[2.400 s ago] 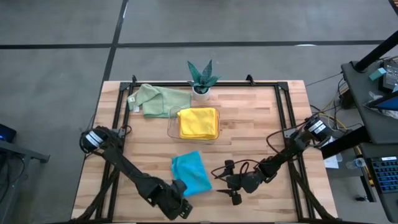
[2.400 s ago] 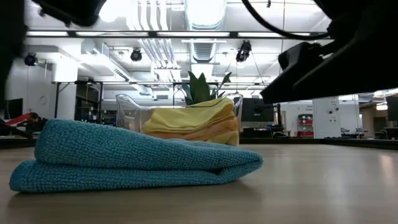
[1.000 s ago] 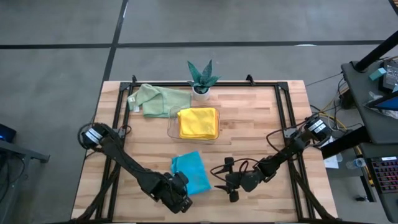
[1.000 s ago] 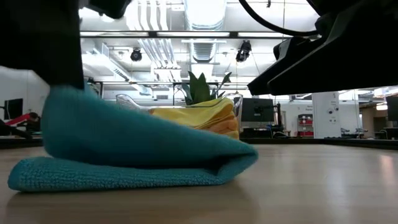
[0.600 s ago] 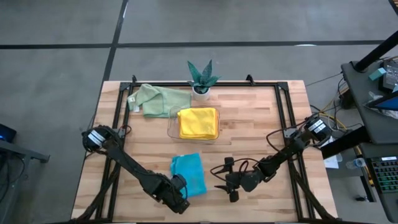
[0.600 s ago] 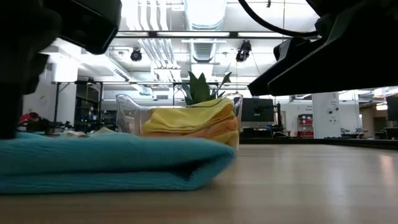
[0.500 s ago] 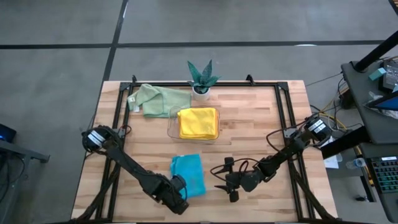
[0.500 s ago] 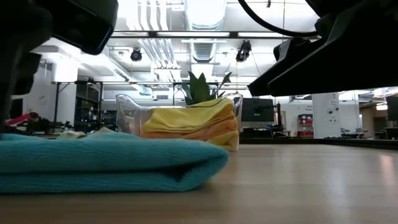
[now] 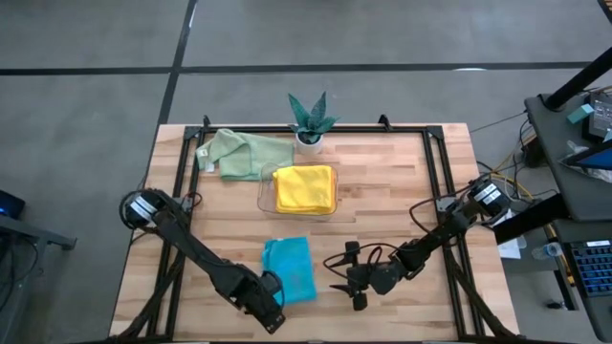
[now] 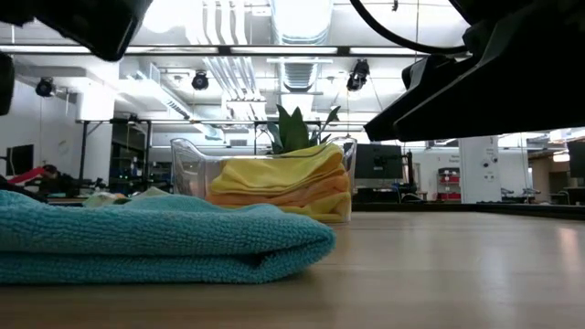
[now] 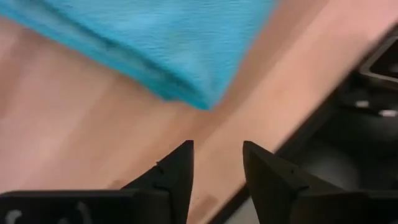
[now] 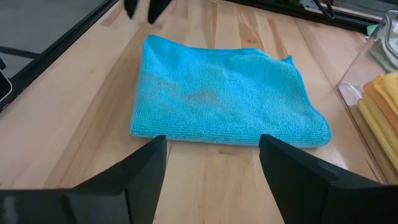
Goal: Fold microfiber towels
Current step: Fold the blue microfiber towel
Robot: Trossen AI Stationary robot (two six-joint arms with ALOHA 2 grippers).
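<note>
Teal-blue towel (image 9: 291, 268) folded flat on the wooden desk (image 9: 382, 191), toward the near edge and roughly midway across; rounded fold line in the low view (image 10: 311, 247), one corner showing past the left fingers in the left wrist view (image 11: 180, 56). Left pincer (image 9: 271, 315) just off the towel's near-left corner, close to the desk's front edge, fingers apart and holding nothing (a gap of bare wood between them in the wrist view (image 11: 216, 168)). Right pincer (image 9: 356, 284) just right of the towel, apart from it, fingers spread wide and empty (image 12: 211, 168), facing the cloth's long edge (image 12: 224, 99). Bare wood between towel and right pincer, and more open boards farther right toward the black frame rail (image 9: 442, 191).

Clear plastic tray (image 9: 266, 187) behind the towel, near the desk's middle, holding a folded stack with yellow towels (image 9: 305, 187) on top and an orange layer beneath (image 10: 274, 195). Pale green towel (image 9: 237, 153) loosely bunched at the far left, touching the tray's corner. Small potted plant (image 9: 309, 119) at the far edge, just behind the tray.
</note>
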